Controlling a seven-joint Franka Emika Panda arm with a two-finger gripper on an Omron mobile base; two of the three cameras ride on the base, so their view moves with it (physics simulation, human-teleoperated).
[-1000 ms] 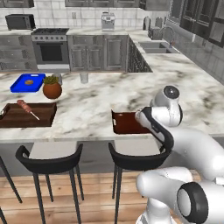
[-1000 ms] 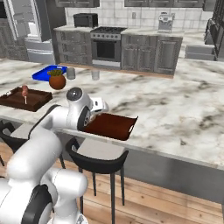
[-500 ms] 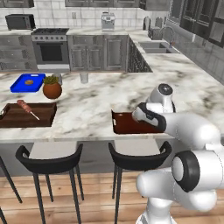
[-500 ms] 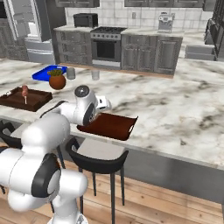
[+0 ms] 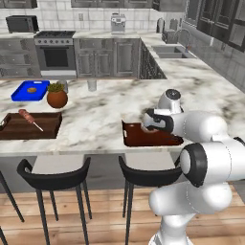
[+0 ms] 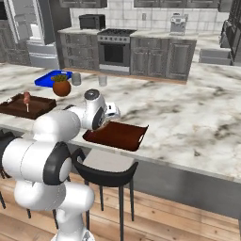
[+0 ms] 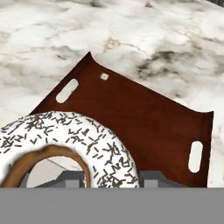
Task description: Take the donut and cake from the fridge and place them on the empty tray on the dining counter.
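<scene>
My gripper (image 5: 147,121) is shut on the donut (image 7: 92,138), a white-glazed ring with dark sprinkles and a tan inner edge. It hangs over the near end of the dark reddish-brown tray (image 7: 144,113), which lies bare on the dining counter (image 5: 100,107). In the base views the hand hovers over the tray (image 5: 155,139) (image 6: 120,136) near the counter's front edge (image 6: 188,120). The fridge (image 6: 33,23) stands far back on the left. The cake is out of view.
A deeper wooden tray (image 5: 28,126) with a snack on a stick sits to the left, beyond it a potted plant (image 5: 56,96) and a blue tray (image 5: 28,90). Black stools (image 5: 53,173) stand under the counter's front edge.
The arm has folded and the hand has shifted left, out over the tray, with the donut still in its grip. The tray and the other things have stayed put.
</scene>
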